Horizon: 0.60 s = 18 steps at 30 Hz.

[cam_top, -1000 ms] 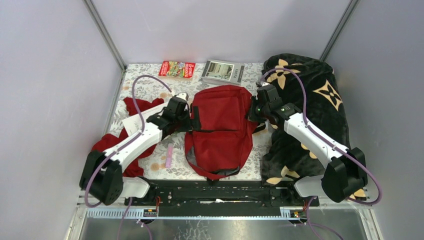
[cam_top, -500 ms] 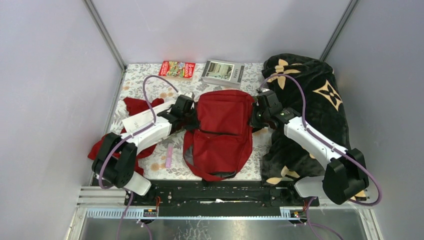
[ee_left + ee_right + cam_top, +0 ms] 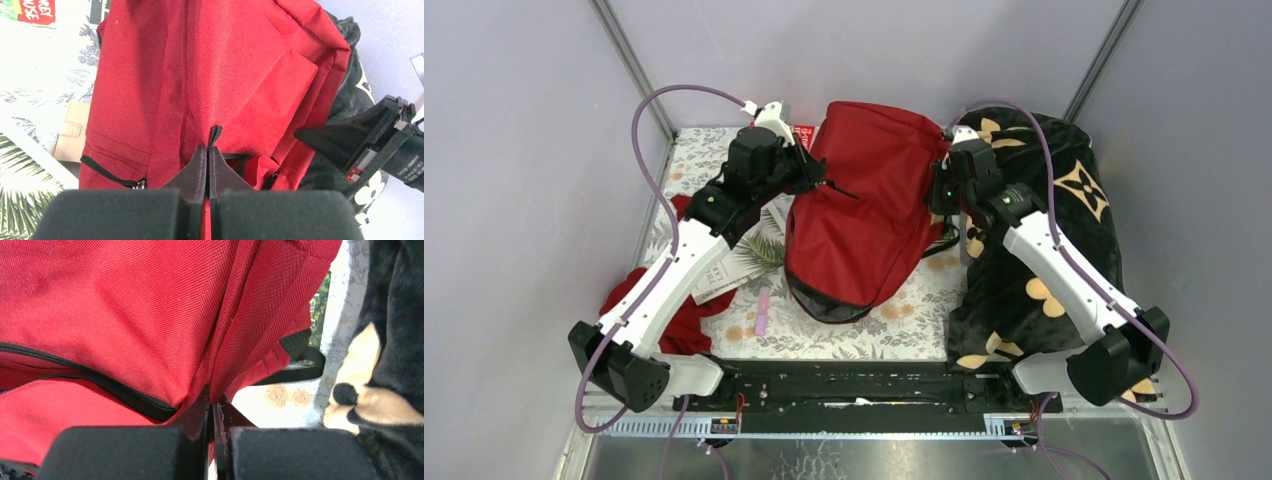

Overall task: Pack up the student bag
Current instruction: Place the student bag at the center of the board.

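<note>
The student bag [image 3: 864,210], dark red with black zippers, hangs lifted between my two grippers, its lower end resting on the floral table cover. My left gripper [image 3: 819,178] is shut on the bag's left side. In the left wrist view its jaws [image 3: 209,150] pinch red fabric with a black strap end poking out above them. My right gripper [image 3: 939,195] is shut on the bag's right edge. In the right wrist view its jaws [image 3: 214,402] clamp a fold of the bag [image 3: 125,305] beside a black zipper.
A black blanket with tan flowers [image 3: 1064,200] fills the right side. A red cloth [image 3: 674,310] lies at the left, beside a white fern-printed booklet [image 3: 734,265] and a pink stick [image 3: 763,313]. A red book [image 3: 802,131] peeks out behind the left wrist.
My left gripper closed on the bag's left side. Both arms then raised the bag and carried it toward the back, where it now covers the grey book.
</note>
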Motion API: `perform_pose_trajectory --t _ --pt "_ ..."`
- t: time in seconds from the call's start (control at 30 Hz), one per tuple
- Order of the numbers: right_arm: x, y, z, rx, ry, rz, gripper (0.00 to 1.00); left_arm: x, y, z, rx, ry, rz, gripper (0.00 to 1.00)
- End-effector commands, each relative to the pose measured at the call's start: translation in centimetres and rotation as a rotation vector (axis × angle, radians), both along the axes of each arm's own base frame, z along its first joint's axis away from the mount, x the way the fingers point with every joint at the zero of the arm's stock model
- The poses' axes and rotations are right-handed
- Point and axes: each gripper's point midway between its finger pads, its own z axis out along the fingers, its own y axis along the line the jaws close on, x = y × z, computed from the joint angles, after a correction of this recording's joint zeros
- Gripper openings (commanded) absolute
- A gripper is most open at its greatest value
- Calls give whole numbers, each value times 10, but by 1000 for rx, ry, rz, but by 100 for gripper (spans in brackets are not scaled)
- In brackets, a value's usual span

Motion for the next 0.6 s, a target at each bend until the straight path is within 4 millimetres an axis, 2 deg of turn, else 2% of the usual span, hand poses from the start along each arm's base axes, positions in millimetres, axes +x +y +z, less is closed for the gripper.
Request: perform_pose_trajectory --t 0.0,0.1,0.23,0.27,0.3,0.33,0.4,0.47,0.5,0.57 --pt "35 -6 12 -54 -19 -33 0 22 -3 10 -24 -18 -6 0" --pt "61 -9 -1 -40 11 -80 1 42 -11 6 -65 1 -26 0" --pt "83 -18 -25 -89 44 -141 20 69 -22 -35 -24 100 -20 0" --pt "86 -18 -27 -93 47 -146 43 76 -22 -41 -22 102 -4 0" --pt "86 -17 -27 -87 49 -146 69 82 -23 -48 -18 106 8 1" --pt "84 -16 -28 -82 52 -142 97 87 -24 -53 -12 114 13 12" --pt "77 -15 -22 -57 36 -130 100 90 -25 -54 0 123 10 54" --pt "65 -14 -16 -26 -4 -111 100 87 -23 -44 2 100 3 84" --pt "57 -10 -6 0 -46 -82 100 85 -19 -37 8 86 14 91" --pt "36 3 -7 4 -71 -11 100 81 -8 -27 26 78 44 94"
